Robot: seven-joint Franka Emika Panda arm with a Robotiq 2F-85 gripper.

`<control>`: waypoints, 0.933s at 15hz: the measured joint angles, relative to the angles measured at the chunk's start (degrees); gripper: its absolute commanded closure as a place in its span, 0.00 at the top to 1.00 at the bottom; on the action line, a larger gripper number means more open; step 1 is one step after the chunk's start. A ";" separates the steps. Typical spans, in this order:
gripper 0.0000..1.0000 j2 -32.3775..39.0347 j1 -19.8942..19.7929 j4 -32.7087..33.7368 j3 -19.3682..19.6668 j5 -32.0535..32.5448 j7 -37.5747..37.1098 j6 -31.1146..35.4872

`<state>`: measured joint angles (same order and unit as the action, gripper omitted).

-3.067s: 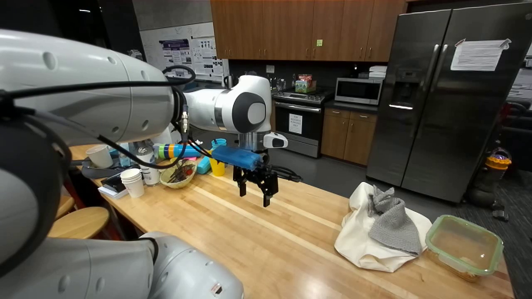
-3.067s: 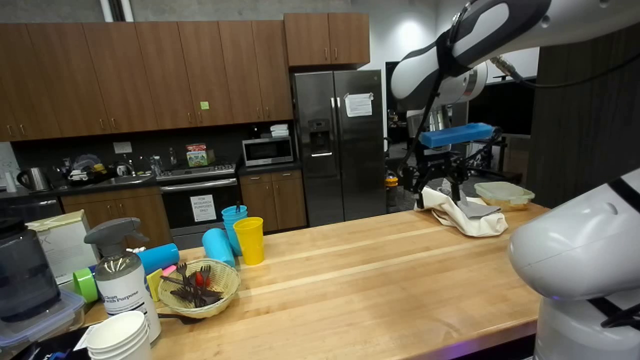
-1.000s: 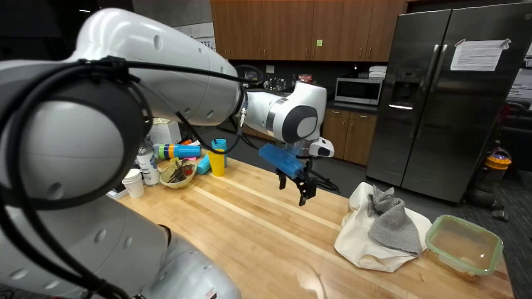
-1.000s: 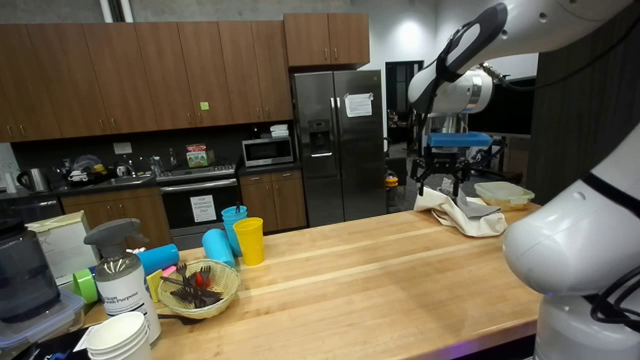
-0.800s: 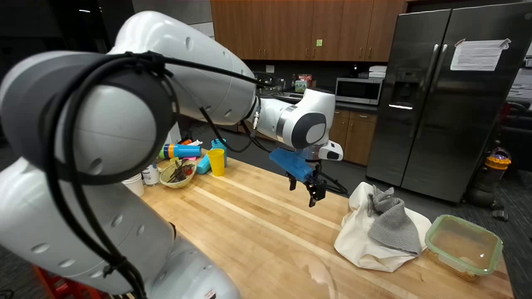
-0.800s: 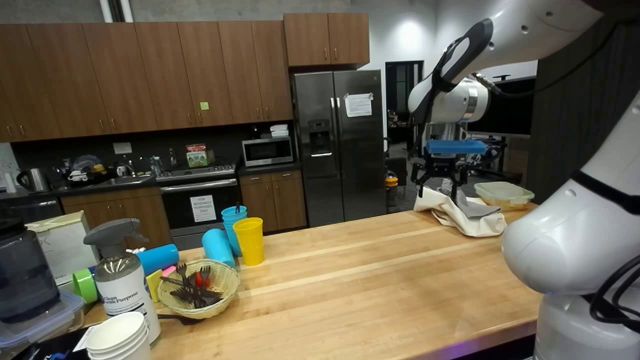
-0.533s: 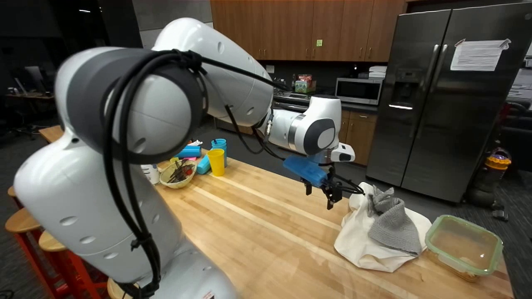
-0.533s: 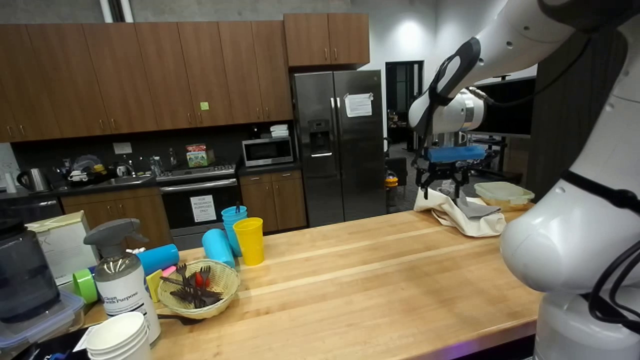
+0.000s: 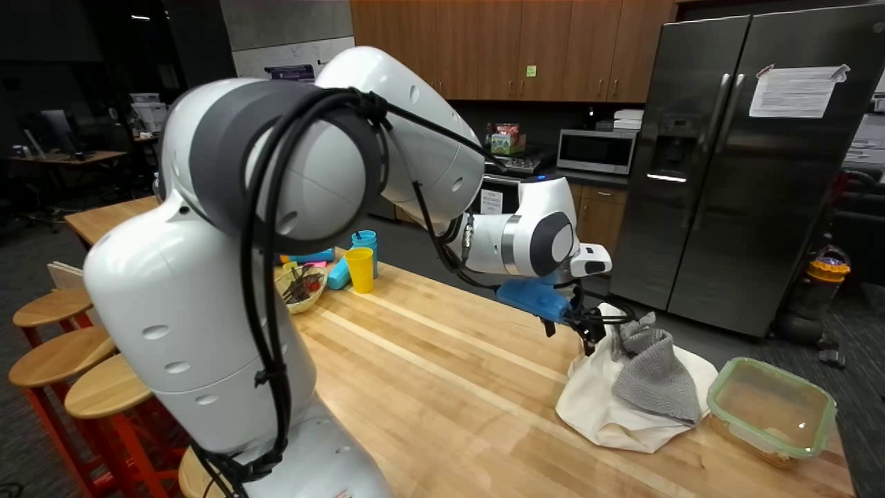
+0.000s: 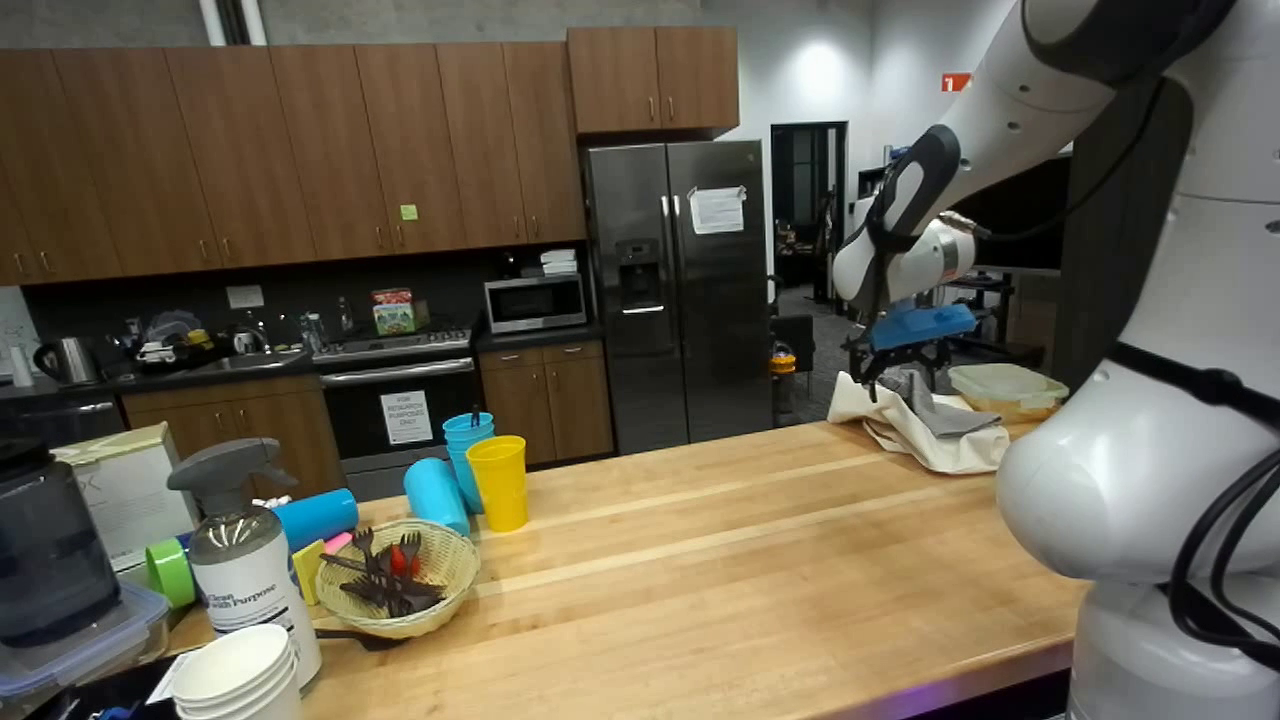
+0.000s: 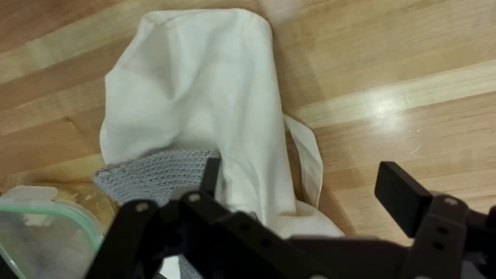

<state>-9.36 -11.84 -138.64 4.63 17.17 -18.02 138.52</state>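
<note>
Wrist view | pincer [image 11: 300, 176] spread, partly hiding gray cloth [image 11: 155, 176] and white fabric [image 11: 209, 93] | lidded container [image 11: 46, 240] cut off

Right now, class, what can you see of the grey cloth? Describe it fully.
The grey cloth looks knitted, its rows of stitches clear in the wrist view. It lies on cream fabric, gathered into raised folds at one end and spread flatter toward a corner at the other. The open gripper is close by; whether it touches the cloth cannot be told.
</note>
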 measured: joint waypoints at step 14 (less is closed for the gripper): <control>1.00 10.47 0.16 3.56 1.86 12.10 -19.72 8.75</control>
<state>1.11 -11.69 -135.08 6.49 29.27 -37.74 147.27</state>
